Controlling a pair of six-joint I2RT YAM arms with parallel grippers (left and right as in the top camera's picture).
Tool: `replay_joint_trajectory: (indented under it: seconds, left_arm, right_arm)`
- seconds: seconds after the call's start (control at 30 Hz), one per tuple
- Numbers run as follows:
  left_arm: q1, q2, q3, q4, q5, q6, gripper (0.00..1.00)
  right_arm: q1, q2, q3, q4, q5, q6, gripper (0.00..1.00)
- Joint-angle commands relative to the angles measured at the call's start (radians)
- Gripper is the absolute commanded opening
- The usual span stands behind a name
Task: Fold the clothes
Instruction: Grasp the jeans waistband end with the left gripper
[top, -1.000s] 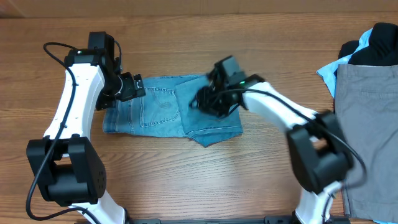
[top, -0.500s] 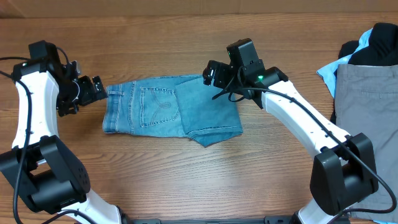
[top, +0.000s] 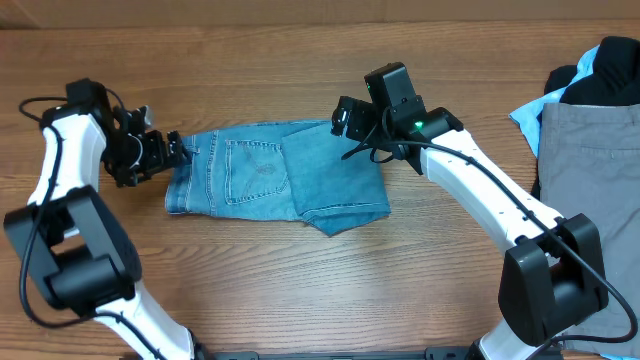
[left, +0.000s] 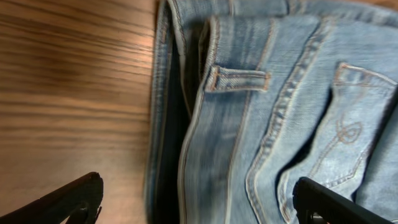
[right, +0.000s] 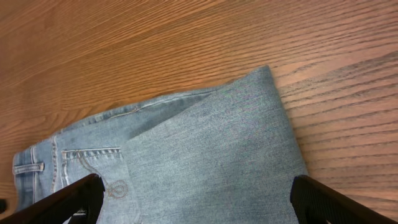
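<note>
One folded jeans (top: 275, 180) lies flat at frame centre on the table (top: 300, 290). Left gripper (top: 172, 152) is spread wide at its left waistband edge and right gripper (top: 345, 115) is spread at its upper right corner, neither pinching cloth. Grey trousers (top: 595, 200) at right edge.

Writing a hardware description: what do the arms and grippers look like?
The left arm and right arm have white links, bulky black joints and loose black cables. A green light glows near the right wrist. The fingers are black and tapered.
</note>
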Motion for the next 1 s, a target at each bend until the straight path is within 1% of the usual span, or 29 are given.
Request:
replay_joint_trajectory:
  seconds: [0.0, 0.13, 0.37, 0.7, 0.73, 0.8, 0.9, 0.93, 0.97]
  left_arm:
    - [-0.003, 0.062, -0.010, 0.014, 0.056, 0.037, 1.00]
    - [-0.003, 0.116, -0.010, 0.020, 0.048, 0.045, 1.00]
    - [-0.014, 0.147, -0.011, 0.012, 0.057, 0.044, 1.00]
    - [-0.122, 0.156, -0.011, 0.016, 0.077, 0.037, 1.00]
    - [-0.132, 0.156, -0.011, 0.016, 0.074, 0.037, 0.98]
    - [-0.152, 0.156, -0.011, 0.017, 0.069, 0.037, 0.89]
    - [-0.172, 0.156, -0.011, 0.019, 0.042, 0.029, 0.63]
    - [-0.174, 0.156, -0.010, 0.019, 0.028, 0.021, 0.51]
    - [-0.173, 0.156, -0.010, 0.019, 0.014, 0.008, 0.33]
  right_arm:
    - [-0.003, -0.002, -0.003, 0.008, 0.020, -0.002, 1.00]
    - [-0.003, -0.002, -0.003, 0.008, 0.020, -0.002, 1.00]
    - [-0.003, -0.002, -0.003, 0.012, 0.020, -0.002, 1.00]
    - [-0.003, -0.002, -0.003, 0.011, 0.016, 0.002, 1.00]
    - [-0.003, -0.002, -0.003, 0.011, 0.016, 0.002, 1.00]
    - [-0.003, -0.002, -0.003, 0.011, 0.016, 0.002, 1.00]
    - [-0.003, -0.002, -0.003, 0.008, 0.016, 0.002, 1.00]
    - [-0.003, -0.002, -0.003, 0.008, 0.016, 0.002, 1.00]
    - [-0.003, -0.002, -0.003, 0.007, 0.016, 0.002, 1.00]
